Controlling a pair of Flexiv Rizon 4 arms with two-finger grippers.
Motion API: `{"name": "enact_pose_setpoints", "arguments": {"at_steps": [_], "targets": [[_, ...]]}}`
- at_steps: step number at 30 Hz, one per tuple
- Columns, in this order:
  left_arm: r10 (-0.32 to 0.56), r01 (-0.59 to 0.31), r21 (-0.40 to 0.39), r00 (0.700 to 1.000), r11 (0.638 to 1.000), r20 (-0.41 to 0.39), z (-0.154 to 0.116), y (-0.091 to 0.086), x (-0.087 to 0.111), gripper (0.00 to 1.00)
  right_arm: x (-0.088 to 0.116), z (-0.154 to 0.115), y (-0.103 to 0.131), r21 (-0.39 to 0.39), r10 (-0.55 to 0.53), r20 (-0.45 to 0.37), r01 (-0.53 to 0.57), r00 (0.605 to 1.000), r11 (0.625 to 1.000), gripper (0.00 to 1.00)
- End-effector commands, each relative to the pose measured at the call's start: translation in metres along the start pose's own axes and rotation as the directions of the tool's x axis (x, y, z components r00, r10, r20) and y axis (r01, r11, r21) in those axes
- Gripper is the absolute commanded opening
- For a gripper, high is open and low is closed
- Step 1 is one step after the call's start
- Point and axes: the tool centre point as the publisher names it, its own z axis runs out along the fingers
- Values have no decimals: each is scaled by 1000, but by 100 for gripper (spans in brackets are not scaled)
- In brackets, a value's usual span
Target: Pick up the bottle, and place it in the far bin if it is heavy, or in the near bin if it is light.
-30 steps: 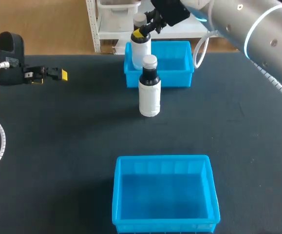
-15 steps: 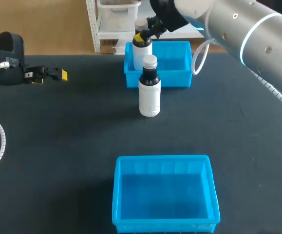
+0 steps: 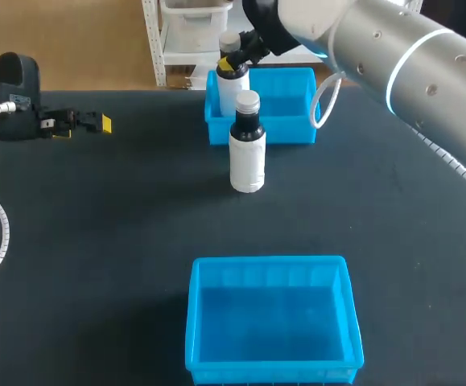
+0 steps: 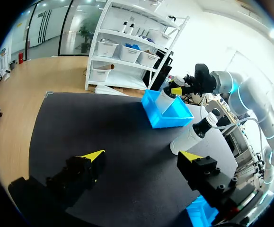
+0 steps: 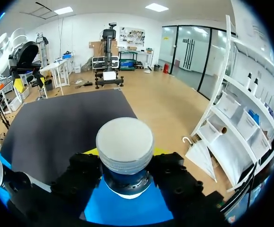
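A white bottle with a black neck and pale cap [image 3: 233, 87] stands upright in the left end of the far blue bin [image 3: 303, 129]. My right gripper [image 3: 234, 61] is opening around its neck, fingers on both sides. In the right wrist view the cap [image 5: 125, 142] sits between the fingers of this gripper [image 5: 125, 177], with the far bin's blue floor [image 5: 127, 210] below. A second, alike bottle [image 3: 247, 153] stands free on the table just in front of that bin. My left gripper [image 3: 96, 123] is open and empty at the far left.
The near blue bin [image 3: 194, 322] sits empty at the table's front middle. In the left wrist view the open left gripper [image 4: 141, 156] hovers over black tabletop, with the standing bottle [image 4: 193, 135] and the far bin [image 4: 174, 116] ahead of it.
My right arm has lowered the bottle a little into the far bin's left end and swung further over the bin. The left arm and the standing bottle have stayed still.
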Motion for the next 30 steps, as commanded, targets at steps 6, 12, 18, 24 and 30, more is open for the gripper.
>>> {"name": "enact_pose_setpoints", "arguments": {"at_steps": [6, 12, 18, 24, 30], "targets": [[0, 0, 0, 1000, 1000, 0, 0, 0, 0, 100, -1, 0, -17, -476, 6, -19, -14, 1000, 879, 100], [0, 0, 0, 1000, 1000, 0, 0, 0, 0, 100, 6, -21, -22, -451, 14, -30, -26, 999, 892, 100], [0, 0, 0, 1000, 1000, 0, 0, 0, 0, 100, 21, -55, -24, -400, 33, -54, -52, 998, 915, 100], [0, 0, 0, 1000, 1000, 0, 0, 0, 0, 100, 44, -95, -17, -347, 43, -67, -64, 997, 936, 100], [0, 0, 0, 1000, 1000, 0, 0, 0, 0, 100, 66, -134, 9, -319, 31, -82, -56, 996, 946, 100]]}}
